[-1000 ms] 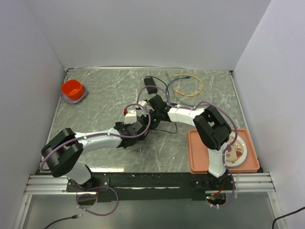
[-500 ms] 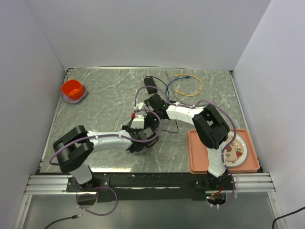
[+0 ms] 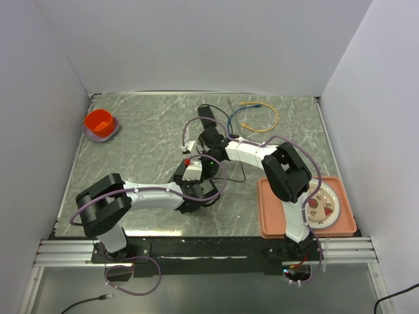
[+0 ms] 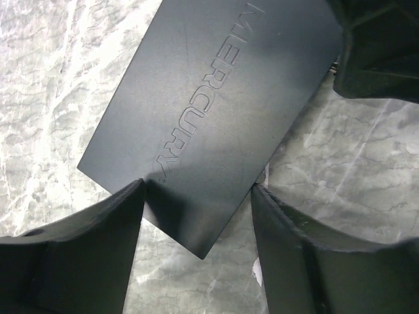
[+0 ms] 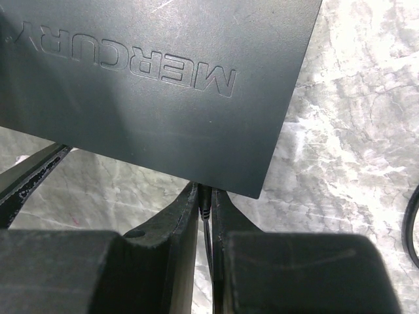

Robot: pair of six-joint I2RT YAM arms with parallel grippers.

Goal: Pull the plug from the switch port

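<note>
1. At the far left, an orange bowl sits by the table's left edge, well apart from the work. Open marble lies between it and the arms.
2. The left gripper stands with its jaws apart, astride 1 corner of the black MERCURY switch box. 1 finger touches the box's edge and a sliver of table shows beside the other, so I judge the box is not yet clamped. If the pull starts first, the box could slide along with the plug on this smooth top.
3. The box lies flat mid-table, skewed to those fingers. Closing on a corner could twist it or squeeze it out.
4. The switch port is in the box edge facing the right wrist, with the plug seated in it. The right gripper is closed on that thin plug, its tips just beside the box. The hold is narrow, so the fingers could slip back along the lead, and a crooked pull could jam the plug.
5. Beyond the right gripper, the black adapter brick lies near, so the room to draw straight back looks modest.
6. Further right, a yellow-and-blue cable loops near the back edge, and the salmon tray sits at the near right, well apart.
</note>
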